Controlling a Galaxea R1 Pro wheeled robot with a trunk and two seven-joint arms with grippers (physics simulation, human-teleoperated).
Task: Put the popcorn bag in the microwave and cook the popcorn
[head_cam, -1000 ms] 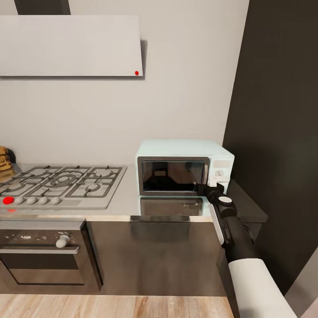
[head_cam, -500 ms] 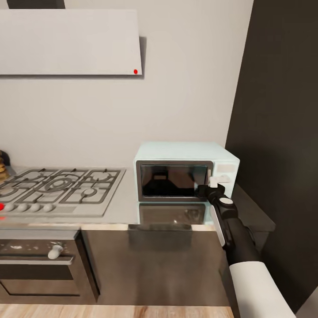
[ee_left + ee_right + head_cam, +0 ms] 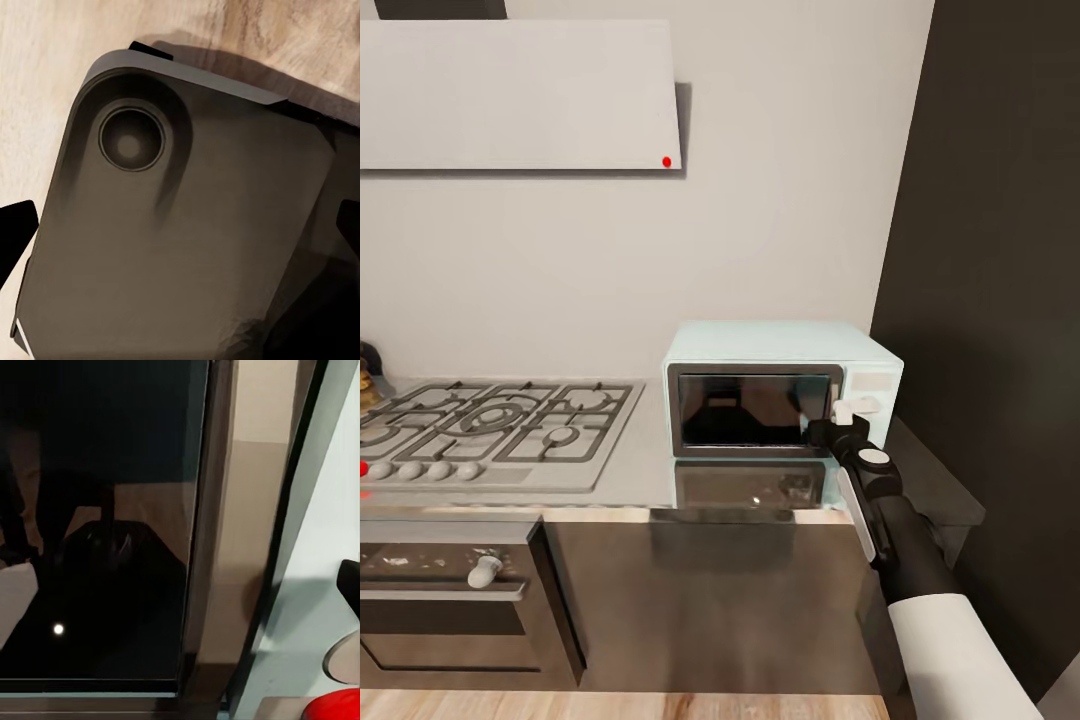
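The pale blue-white microwave [image 3: 780,350] stands on the grey countertop [image 3: 645,465] against the wall, with its dark glass door [image 3: 745,408] shut. My right gripper [image 3: 828,432] hovers at the door's right edge, beside the control panel [image 3: 868,385]. In the right wrist view the dark door glass [image 3: 97,510] and its steel frame [image 3: 217,555] are very close. One black fingertip [image 3: 351,585] shows far out to the side, so the gripper looks open and empty. The other fingertip, brightly lit, shows at the far left edge. My left gripper [image 3: 180,229] is open.
A gas hob [image 3: 490,425] with black grates lies left of the microwave, over a dark built-in oven [image 3: 450,600] with a white knob. A hood [image 3: 520,95] hangs above. A tall dark cabinet [image 3: 1000,300] closes off the right side. The left wrist view looks at my dark base [image 3: 187,240] over wood floor [image 3: 45,45].
The head view shifted right and a little closer over the last second, then held still. My right gripper stays at the microwave door's right edge.
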